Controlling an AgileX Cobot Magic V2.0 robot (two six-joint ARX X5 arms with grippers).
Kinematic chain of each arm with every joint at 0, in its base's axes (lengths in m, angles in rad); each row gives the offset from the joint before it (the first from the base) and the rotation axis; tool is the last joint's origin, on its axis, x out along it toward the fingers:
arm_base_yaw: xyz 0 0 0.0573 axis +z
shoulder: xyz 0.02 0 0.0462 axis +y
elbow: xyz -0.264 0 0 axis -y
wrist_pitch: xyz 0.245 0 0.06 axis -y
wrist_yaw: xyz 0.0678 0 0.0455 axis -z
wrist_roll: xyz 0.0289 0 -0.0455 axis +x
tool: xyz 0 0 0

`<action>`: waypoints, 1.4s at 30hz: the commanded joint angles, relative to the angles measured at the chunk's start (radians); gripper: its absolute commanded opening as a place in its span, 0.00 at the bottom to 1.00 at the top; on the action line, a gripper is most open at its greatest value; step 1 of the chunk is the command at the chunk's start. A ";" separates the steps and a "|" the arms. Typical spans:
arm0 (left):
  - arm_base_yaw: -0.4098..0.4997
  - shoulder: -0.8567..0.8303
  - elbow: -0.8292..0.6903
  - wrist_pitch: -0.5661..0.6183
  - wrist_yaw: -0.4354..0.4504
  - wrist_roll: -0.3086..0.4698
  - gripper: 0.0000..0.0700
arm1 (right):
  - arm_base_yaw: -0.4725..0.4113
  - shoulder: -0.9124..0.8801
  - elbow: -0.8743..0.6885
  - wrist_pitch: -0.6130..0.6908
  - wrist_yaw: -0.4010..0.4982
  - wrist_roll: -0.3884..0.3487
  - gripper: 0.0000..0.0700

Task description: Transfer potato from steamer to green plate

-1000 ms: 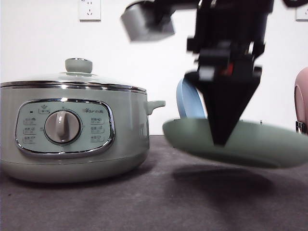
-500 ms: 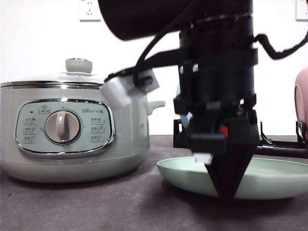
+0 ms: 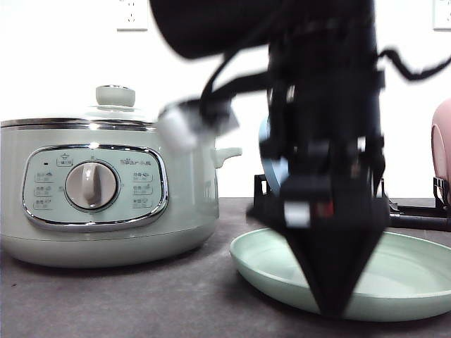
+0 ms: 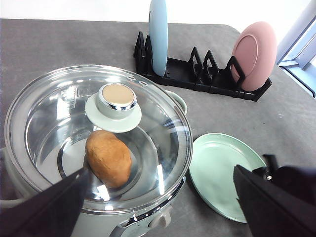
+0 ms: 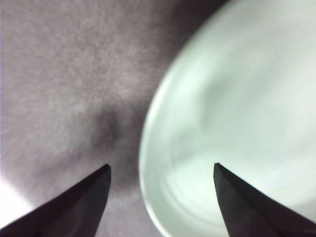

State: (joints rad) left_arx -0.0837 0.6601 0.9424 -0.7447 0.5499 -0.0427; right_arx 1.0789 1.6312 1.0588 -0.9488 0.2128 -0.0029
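The green plate [image 4: 222, 174] lies flat on the table [image 4: 64, 47] at about 3 o'clock from the steamer [image 3: 99, 190]. The right gripper [image 5: 160, 170] hangs low over the plate's near rim, fingers spread and holding nothing. The left gripper [image 4: 158, 197] is also spread and empty, above the steamer. The potato [image 4: 108, 158] sits inside the steamer under the glass lid [image 4: 98, 133] (lid not yet removed). Judged step: plate placed, potato untouched. The next move likely calls for lifting the lid by its knob [image 4: 117, 98].
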 commanded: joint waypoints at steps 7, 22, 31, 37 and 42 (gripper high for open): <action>-0.003 0.006 0.018 0.011 0.004 0.008 0.85 | -0.036 -0.220 0.094 0.016 -0.007 -0.010 0.60; -0.003 0.006 0.018 0.011 0.004 0.004 0.85 | -0.421 -0.444 0.234 0.177 -0.743 0.009 0.60; -0.003 0.006 0.018 0.008 0.004 0.001 0.85 | -0.470 -0.443 0.233 0.158 -0.789 0.006 0.60; -0.003 0.007 0.019 0.015 0.004 -0.002 0.85 | -0.470 -0.443 0.233 0.158 -0.789 0.003 0.60; -0.004 0.078 0.101 0.018 0.003 -0.024 0.85 | -0.470 -0.443 0.233 0.155 -0.789 0.003 0.60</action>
State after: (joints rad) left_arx -0.0844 0.7148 0.9962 -0.7436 0.5497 -0.0529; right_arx 0.6014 1.1767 1.2766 -0.7975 -0.5724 0.0002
